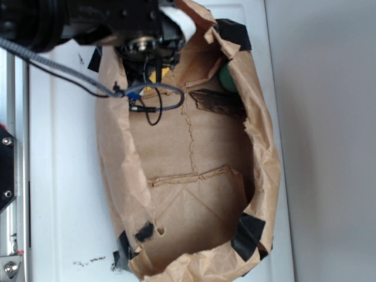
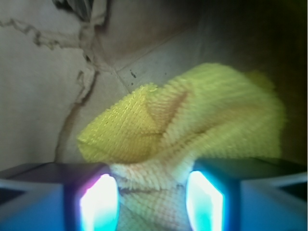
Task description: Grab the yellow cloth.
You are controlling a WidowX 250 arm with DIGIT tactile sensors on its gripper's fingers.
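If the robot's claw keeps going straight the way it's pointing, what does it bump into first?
Most likely the yellow cloth. In the wrist view the gripper has its fingers open with the cloth's near edge already between them. Depth is hard to judge, though.

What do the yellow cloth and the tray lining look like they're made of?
Cloth: soft knitted or terry-like fabric, matte, judging by its ribbed, nubby weave and limp folds. Lining: brown kraft paper, matte, with creases, torn edges and black tape at the corners.

Yellow cloth point(image 2: 192, 120): soft, ribbed, nubbly fabric; bag point(image 1: 188, 217): matt brown paper, creased and torn; tape point(image 1: 247, 235): black, slightly glossy; table point(image 1: 64, 176): smooth white.
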